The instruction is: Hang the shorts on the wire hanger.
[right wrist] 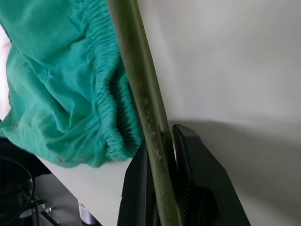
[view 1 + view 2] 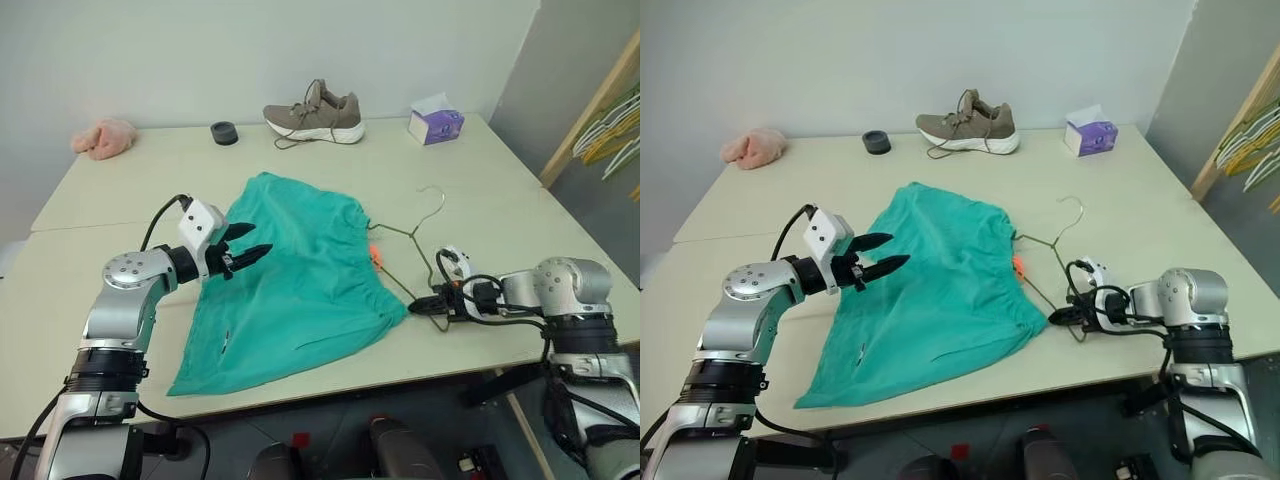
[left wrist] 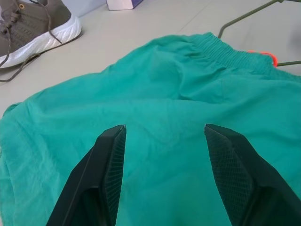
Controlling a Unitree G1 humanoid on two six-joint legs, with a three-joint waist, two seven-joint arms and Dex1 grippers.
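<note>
Two grippers here, doing different jobs. The left gripper point(image 2: 250, 247) hovers over the shorts point(image 2: 290, 290) with its fingers spread, nothing in them. The right gripper point(image 2: 420, 302) is pinched tight on the hanger point(image 2: 415, 222) wire, right by the waistband corner. The shorts lie flat mid-table point(image 2: 480, 190), hanger beside them on the robot's right, partly under the waistband. A shoe point(image 2: 315, 115) sits at the far edge.

1. The shorts point(image 2: 295, 290) are thin matt teal cloth, lightly creased, with a gathered waistband.
2. The wire hanger point(image 2: 412, 232) is dull, slightly pitted metal.
3. The table point(image 2: 520, 205) looks smooth and matt.
4. The gripper fingers point(image 3: 111, 165) are black plastic with textured pads.
</note>
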